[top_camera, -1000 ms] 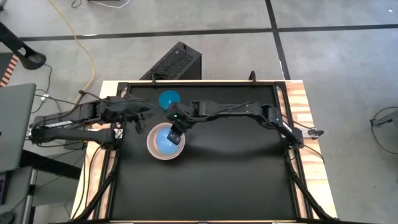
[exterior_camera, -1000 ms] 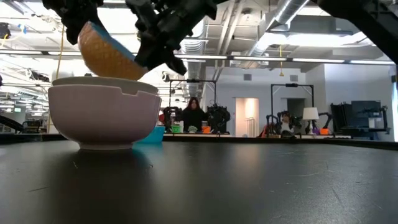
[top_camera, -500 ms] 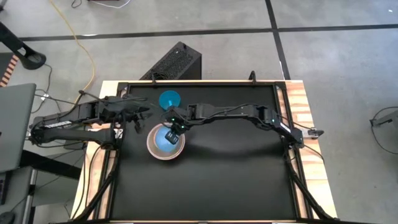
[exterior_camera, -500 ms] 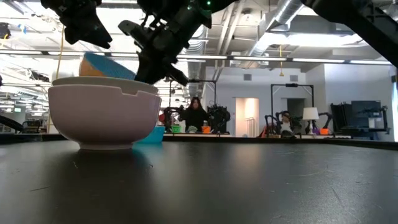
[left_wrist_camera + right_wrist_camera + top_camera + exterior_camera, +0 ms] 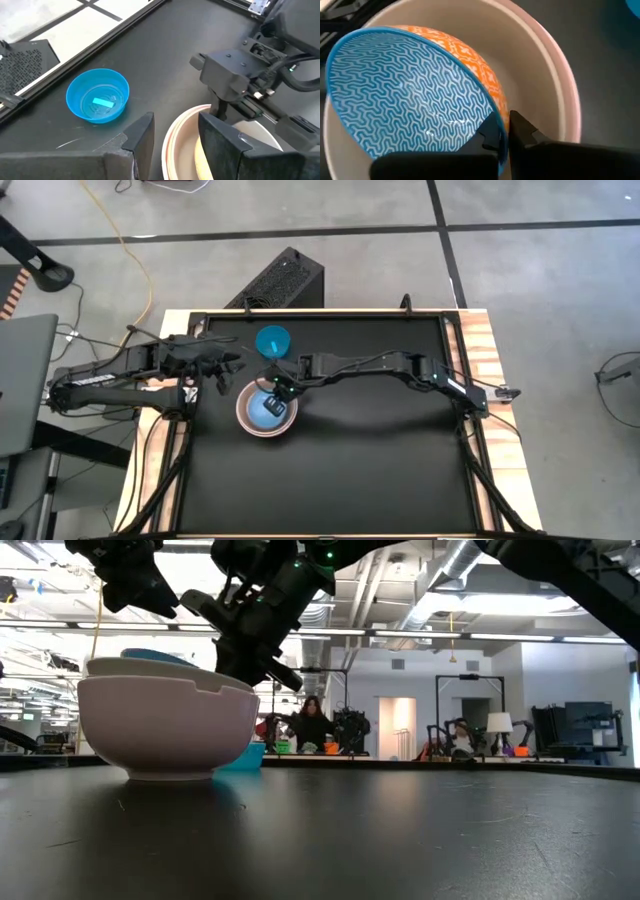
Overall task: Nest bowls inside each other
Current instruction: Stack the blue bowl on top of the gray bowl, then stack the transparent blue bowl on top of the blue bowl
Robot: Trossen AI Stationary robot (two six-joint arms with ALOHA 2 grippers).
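A stack of nested bowls [image 5: 265, 410] stands left of the table's middle: a pale pink outer bowl [image 5: 572, 110] with a white one [image 5: 540, 65] inside it. In the stack lies a bowl [image 5: 405, 85] with a blue zigzag pattern inside and an orange outside; my right gripper [image 5: 502, 127] is shut on it. A small teal-blue bowl [image 5: 272, 340] rests on its base on the table, beyond the stack. My left gripper [image 5: 175, 130] hovers open by the stack's left side, holding nothing. My right gripper pinches the blue-and-orange bowl's rim [image 5: 496, 112], with one finger inside on the blue face and one outside on the orange wall. The fingers slant down from the table's right. The bowl lies tilted inside the white bowl, and its rim [image 5: 150, 657] shows just above the stack's rim.
A black box [image 5: 280, 280] stands on the floor beyond the table's far edge. The wide right and near parts of the black tabletop [image 5: 380, 470] hold nothing. People [image 5: 312, 725] show far off in the room behind.
My right gripper has gone down with the blue-and-orange bowl. The bowl hung tilted above the stack with its orange underside showing. It now lies sunk in the stack, with only its rim above.
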